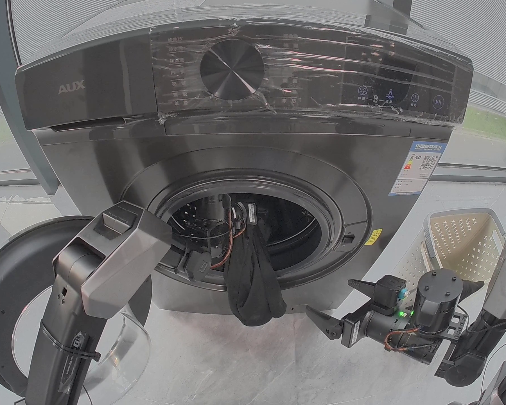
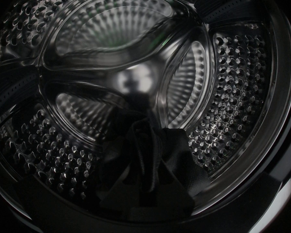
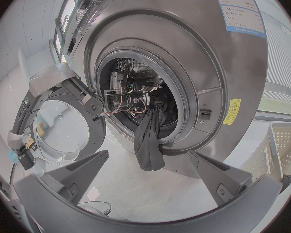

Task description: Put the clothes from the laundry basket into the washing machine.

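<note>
The washing machine (image 1: pixel 298 158) stands with its round opening uncovered. My left gripper (image 1: pixel 246 216) is inside the mouth of the drum, shut on a black garment (image 1: pixel 253 288). The garment hangs from the gripper over the front rim and down the machine's face. The left wrist view looks into the perforated steel drum (image 2: pixel 236 91), with the black garment (image 2: pixel 145 165) bunched low in front. In the right wrist view the same garment (image 3: pixel 147 146) drapes out of the opening below the left gripper (image 3: pixel 149 100). My right gripper (image 1: pixel 331 299) is open and empty, low in front of the machine beside the white laundry basket (image 1: pixel 466 237).
The machine's round glass door (image 1: pixel 17 288) is swung open to the left, behind my left arm. The white laundry basket (image 3: pixel 281 146) stands on the floor to the machine's right. Pale floor (image 1: pixel 236 361) lies in front of the machine.
</note>
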Tool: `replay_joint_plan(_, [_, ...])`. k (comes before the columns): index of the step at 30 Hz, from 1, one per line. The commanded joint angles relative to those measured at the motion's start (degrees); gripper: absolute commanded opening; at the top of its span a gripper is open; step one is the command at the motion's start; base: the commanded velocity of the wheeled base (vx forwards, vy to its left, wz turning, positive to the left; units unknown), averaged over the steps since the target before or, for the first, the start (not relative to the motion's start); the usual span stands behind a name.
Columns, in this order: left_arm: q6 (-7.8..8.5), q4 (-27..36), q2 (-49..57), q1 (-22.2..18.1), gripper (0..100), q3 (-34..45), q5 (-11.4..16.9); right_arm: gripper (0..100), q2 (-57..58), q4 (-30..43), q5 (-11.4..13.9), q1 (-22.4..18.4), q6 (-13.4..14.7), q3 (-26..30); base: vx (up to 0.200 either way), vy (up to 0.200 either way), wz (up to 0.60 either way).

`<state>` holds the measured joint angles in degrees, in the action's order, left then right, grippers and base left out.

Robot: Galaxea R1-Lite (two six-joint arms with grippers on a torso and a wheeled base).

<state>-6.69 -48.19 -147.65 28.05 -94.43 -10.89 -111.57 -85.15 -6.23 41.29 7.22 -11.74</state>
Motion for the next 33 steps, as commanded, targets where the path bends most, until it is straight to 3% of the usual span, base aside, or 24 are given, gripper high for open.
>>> replay_joint_plan(1, [-0.07,-0.24,-0.09,-0.37,0,-0.23,-0.01,100,-0.14,-0.01,-0.01,0.02,-0.01,0.05,0.000,0.000,0.00])
replay_joint_plan(3, [0.01,0.03,-0.09,-0.37,0,0.39,0.08,100,-0.14,-0.01,-0.01,0.02,0.08,-0.04,0.000,0.000,0.00])
replay_joint_plan(4, [-0.07,-0.06,0.00,-0.37,100,0.56,0.08,100,-0.14,-0.01,-0.01,0.02,0.08,-0.04,0.000,0.000,0.00])
replay_joint_plan(6, [-0.16,-0.41,0.00,-0.28,100,0.39,0.08,100,-0.05,-0.01,-0.01,0.02,-0.01,0.05,0.000,0.000,0.00])
replay_joint_plan(8, [-1.92,-0.15,0.61,0.25,100,1.53,-0.01,100,-0.14,-0.01,0.08,-0.07,0.08,0.05,0.000,0.000,0.00])
replay_joint_plan(12, [-1.74,1.96,4.65,1.57,100,9.53,1.57,100,-0.14,-0.01,-0.01,0.02,0.08,0.05,0.000,0.000,0.00])
replay_joint_plan(14, [-1.74,1.96,4.65,1.57,100,9.53,1.57,100,-0.14,-0.01,-0.01,0.02,0.08,0.05,0.000,0.000,0.00])
replay_joint_plan(15, [-1.31,3.45,5.80,2.54,100,14.71,3.24,100,-0.14,-0.01,-0.01,0.02,0.08,0.05,0.000,0.000,0.00])
replay_joint_plan(18, [0.01,3.45,5.71,2.62,100,17.44,3.68,100,-0.14,-0.01,-0.01,0.11,0.08,0.05,0.000,0.000,0.00])
replay_joint_plan(27, [1.42,2.75,2.81,2.80,100,20.16,5.09,100,-0.23,-0.01,0.08,0.11,0.08,0.05,0.000,0.000,0.00])
replay_joint_plan(28, [1.68,2.66,1.93,2.71,0,19.98,5.09,100,-0.23,-0.01,0.08,0.11,0.08,-0.04,0.000,0.000,0.00])
replay_joint_plan(33, [1.86,2.13,1.23,2.71,0,19.55,5.17,100,-0.23,-0.01,0.08,0.11,0.08,0.05,0.000,0.000,0.00])
